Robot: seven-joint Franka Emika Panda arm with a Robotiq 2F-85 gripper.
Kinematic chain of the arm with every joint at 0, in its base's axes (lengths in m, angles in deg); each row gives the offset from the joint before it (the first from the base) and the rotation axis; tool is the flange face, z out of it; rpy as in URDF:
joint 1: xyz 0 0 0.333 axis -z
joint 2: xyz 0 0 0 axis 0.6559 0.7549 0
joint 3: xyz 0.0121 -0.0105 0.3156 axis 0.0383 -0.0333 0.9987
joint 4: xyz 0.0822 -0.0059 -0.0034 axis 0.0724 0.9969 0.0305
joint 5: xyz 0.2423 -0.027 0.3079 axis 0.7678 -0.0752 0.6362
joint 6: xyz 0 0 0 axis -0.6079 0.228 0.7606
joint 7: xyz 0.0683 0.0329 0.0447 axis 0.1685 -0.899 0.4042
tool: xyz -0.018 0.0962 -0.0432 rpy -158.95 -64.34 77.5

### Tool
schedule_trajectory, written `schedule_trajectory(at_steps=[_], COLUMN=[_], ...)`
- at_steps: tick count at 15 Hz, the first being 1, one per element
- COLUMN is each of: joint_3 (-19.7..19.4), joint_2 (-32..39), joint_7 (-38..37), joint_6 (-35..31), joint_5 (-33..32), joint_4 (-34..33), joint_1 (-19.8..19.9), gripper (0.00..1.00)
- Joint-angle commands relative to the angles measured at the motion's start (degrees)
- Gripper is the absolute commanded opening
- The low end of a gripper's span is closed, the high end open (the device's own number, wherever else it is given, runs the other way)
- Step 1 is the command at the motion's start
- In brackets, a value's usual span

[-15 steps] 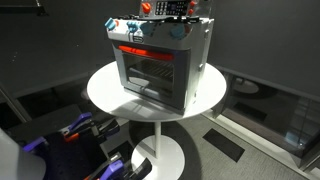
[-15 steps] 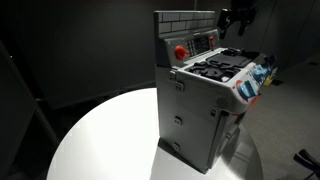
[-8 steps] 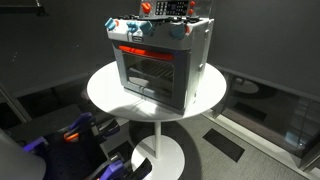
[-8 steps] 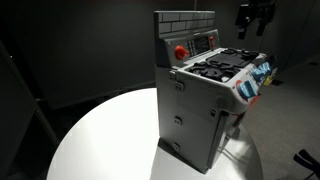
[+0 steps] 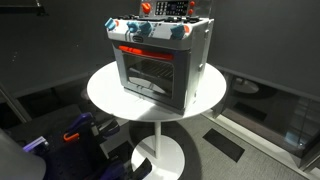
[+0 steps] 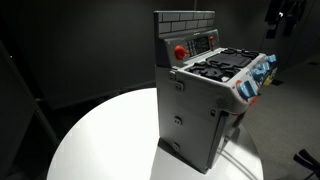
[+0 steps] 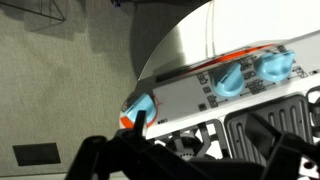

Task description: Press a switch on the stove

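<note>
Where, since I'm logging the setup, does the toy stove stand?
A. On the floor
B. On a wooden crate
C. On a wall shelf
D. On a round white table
D: in an exterior view the stove stands on the round white table, which rests on a single pedestal.

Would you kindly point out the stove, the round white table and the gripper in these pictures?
stove (image 5: 150, 73): in an exterior view, on the glass-fronted oven door.
round white table (image 5: 100, 90): in an exterior view, on the bare top near its rim.
gripper (image 6: 283, 28): in an exterior view, midway between its fingertips.
</note>
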Motion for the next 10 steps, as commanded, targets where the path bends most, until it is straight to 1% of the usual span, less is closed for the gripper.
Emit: schedule_trajectory(at_steps=[1, 4, 7, 9, 10], joint_3=[0.07, 0.3, 0.39, 0.27, 0.45], joint_2=[-7.2, -11.47, -14.22, -14.58, -13.0], joint_7=[0.84, 0.22, 0.36, 0.43, 0.23], joint_6=[1.06, 0.17, 0.29, 0.62, 0.79], joint_5=[0.03, -0.68, -0.99, -1.07, -0.32], joint_4=[5.78, 9.55, 12.17, 12.78, 11.31], joint_1=[0.94, 1.37, 1.66, 1.87, 1.53], gripper=[1.0, 1.0, 1.0, 1.0, 1.0])
